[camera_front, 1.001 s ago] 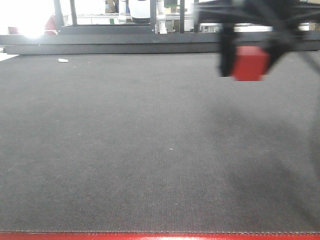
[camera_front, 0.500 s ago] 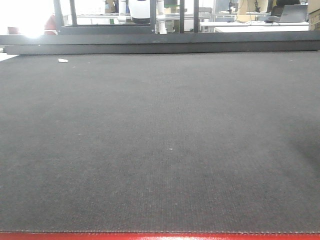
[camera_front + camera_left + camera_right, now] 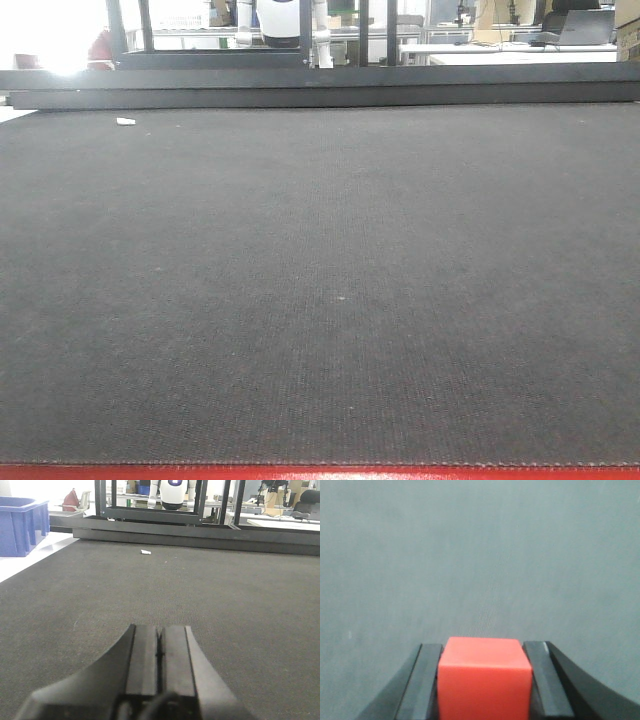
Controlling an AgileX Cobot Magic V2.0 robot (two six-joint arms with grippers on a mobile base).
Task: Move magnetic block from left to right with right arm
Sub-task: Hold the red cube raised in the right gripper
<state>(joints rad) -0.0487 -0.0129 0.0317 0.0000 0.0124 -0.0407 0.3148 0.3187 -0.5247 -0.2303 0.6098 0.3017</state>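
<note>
The magnetic block (image 3: 483, 680) is a plain red cube, clamped between the two black fingers of my right gripper (image 3: 483, 652) in the right wrist view, above grey mat. Both pads press its sides. In the left wrist view my left gripper (image 3: 159, 635) rests low over the dark mat with its pads together and nothing between them. The front-facing view holds neither gripper nor the block.
A dark woven mat (image 3: 320, 280) covers the table, with a red strip (image 3: 320, 472) along its near edge. A small white scrap (image 3: 125, 121) lies far left. A black metal frame (image 3: 300, 80) runs along the back. A blue bin (image 3: 22, 525) stands off the left side.
Two seconds ago the right gripper with the red block was at the upper right of the front-facing view. It has since left that view to the right. The mat is unchanged.
</note>
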